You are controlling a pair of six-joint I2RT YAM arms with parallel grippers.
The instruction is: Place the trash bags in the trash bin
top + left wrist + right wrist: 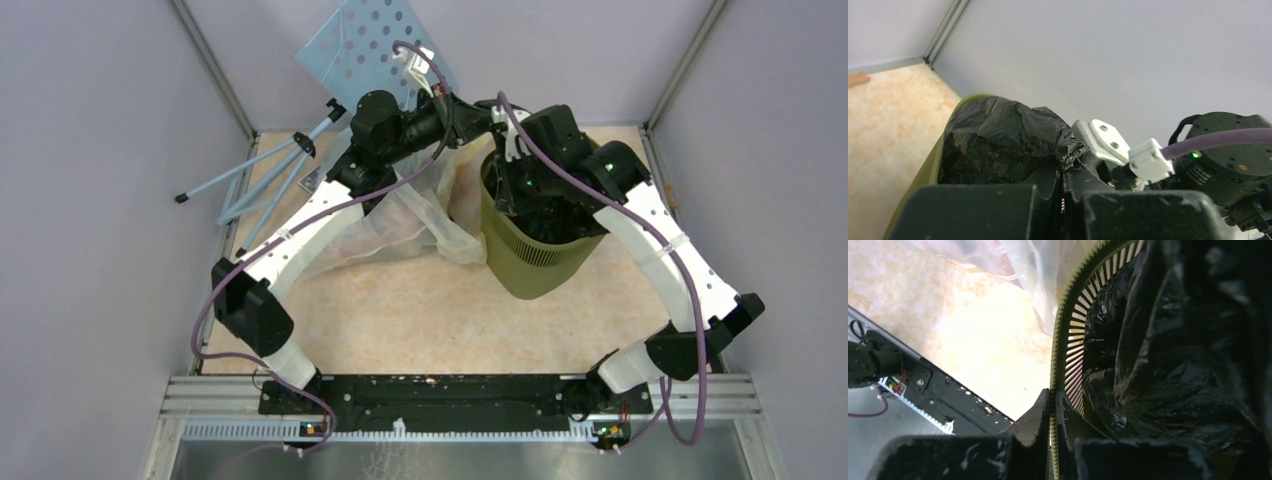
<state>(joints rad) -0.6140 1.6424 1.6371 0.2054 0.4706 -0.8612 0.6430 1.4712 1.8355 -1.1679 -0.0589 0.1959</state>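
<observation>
right gripper [1052, 402] is clamping the rim of the olive-green mesh plastic trash bin [1073, 347], jaws shut on the edge. left gripper [1064, 176] is pinching a twisted fold of the glossy black crinkled plastic trash bag [998, 145]. The bag is sitting mostly inside the bin and bulging over the rim, just ahead of and below the left fingertips and just outboard of the right ones. The left hand is already on the bag, so the next push likely runs straight down into the opening. A translucent clear plastic bag [415, 215] is lying inboard of the right gripper, against the bin wall.
</observation>
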